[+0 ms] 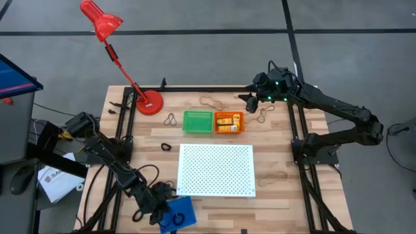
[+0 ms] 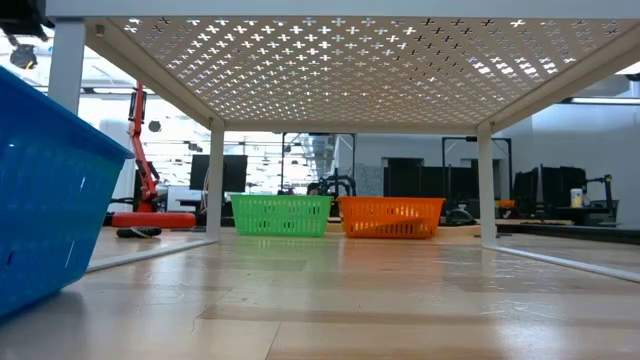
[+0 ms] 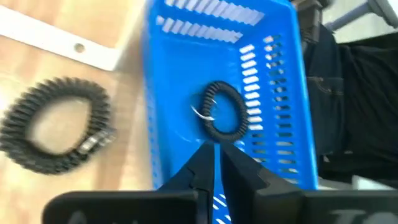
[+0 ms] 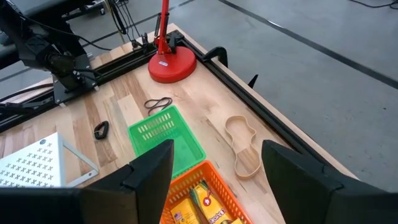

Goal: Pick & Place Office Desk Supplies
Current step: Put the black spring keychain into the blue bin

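A blue tray point(image 3: 217, 81) stands at the table's near edge, left of the middle point(image 1: 182, 212). A black coiled ring point(image 3: 222, 115) lies inside it. My left gripper point(image 3: 214, 149) is shut and slants down over the tray, its tips above and short of the ring. A second black coiled ring point(image 3: 53, 134) lies on the wood beside the tray. My right gripper point(image 4: 214, 152) hangs open, holding nothing, above the orange tray point(image 4: 199, 199) of yellow-orange blocks. A tan rubber band point(image 4: 242, 146) lies beyond that tray. My left gripper's shut fingertips point(image 3: 208, 149) sit above and short of the black coiled ring point(image 3: 217, 134) inside the blue tray, coming slanting down. They do not touch the ring.
A green tray point(image 1: 197, 121) adjoins the orange tray point(image 1: 229, 122). A white perforated board point(image 1: 216, 170) on legs fills the table's middle. A red desk lamp point(image 1: 148, 102) stands at the far left. Loose bands point(image 1: 211, 101) point(image 1: 274, 176) and black loops point(image 1: 170, 120) point(image 1: 165, 146) lie about.
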Motion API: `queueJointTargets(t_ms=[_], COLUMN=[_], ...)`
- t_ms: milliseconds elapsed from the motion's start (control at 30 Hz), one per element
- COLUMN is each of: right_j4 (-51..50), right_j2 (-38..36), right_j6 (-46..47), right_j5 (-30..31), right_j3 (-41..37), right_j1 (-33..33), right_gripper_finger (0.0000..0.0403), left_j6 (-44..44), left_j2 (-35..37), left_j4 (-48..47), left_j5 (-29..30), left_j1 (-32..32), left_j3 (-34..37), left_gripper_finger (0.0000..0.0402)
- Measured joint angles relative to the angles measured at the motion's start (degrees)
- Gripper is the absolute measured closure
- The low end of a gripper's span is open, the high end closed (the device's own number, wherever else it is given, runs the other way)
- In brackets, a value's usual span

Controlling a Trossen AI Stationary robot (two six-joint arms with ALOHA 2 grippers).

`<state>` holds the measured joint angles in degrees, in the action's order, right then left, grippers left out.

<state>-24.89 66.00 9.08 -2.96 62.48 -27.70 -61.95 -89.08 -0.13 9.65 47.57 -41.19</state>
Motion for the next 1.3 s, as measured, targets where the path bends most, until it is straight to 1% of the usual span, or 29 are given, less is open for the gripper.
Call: queueJointTargets(t_ms=[200,467,767,900,1000,1100,1200,1233,1300], right_j4=[-0.49,-0.52,-0.48,-0.47,-0.47,-0.66,-1.39,-1.56,-1.76], right_j2=[0.0,0.0,0.0,0.0,0.0,0.0,0.0,0.0,0.02], right_j6=[0.0,0.0,0.02,0.02,0.02,0.02,0.0,0.0,0.01], right_j5=[0.0,0.0,0.0,0.0,0.0,0.0,0.0,0.0,0.0], right_j3=[0.0,0.0,0.0,0.0,0.0,0.0,-0.02,-0.02,-0.02], right_j1=[0.0,0.0,0.0,0.0,0.0,0.0,0.0,0.0,0.0], right_gripper_finger=[0.0163,0.0163,0.0163,0.0163,0.0163,0.0163,0.0163,0.0163,0.0163], left_j6=[0.67,3.42,6.23,6.42,6.44,7.78,9.03,8.27,3.58], left_j2=[0.04,0.09,0.09,0.47,2.23,5.92,10.99,12.87,16.29], left_j4=[-2.06,-2.5,-2.52,-2.65,-2.53,-2.49,-4.74,-6.91,-14.64], left_j5=[1.03,5.01,8.04,7.79,6.53,7.01,11.51,13.46,17.17], left_j1=[-1.12,-1.11,-1.16,-1.16,-0.59,0.88,2.76,3.25,3.65], left_j3=[0.0,0.0,0.02,0.04,0.04,0.04,0.04,0.02,-0.07], left_gripper_finger=[0.0391,0.039,0.039,0.039,0.039,0.039,0.039,0.039,0.039])
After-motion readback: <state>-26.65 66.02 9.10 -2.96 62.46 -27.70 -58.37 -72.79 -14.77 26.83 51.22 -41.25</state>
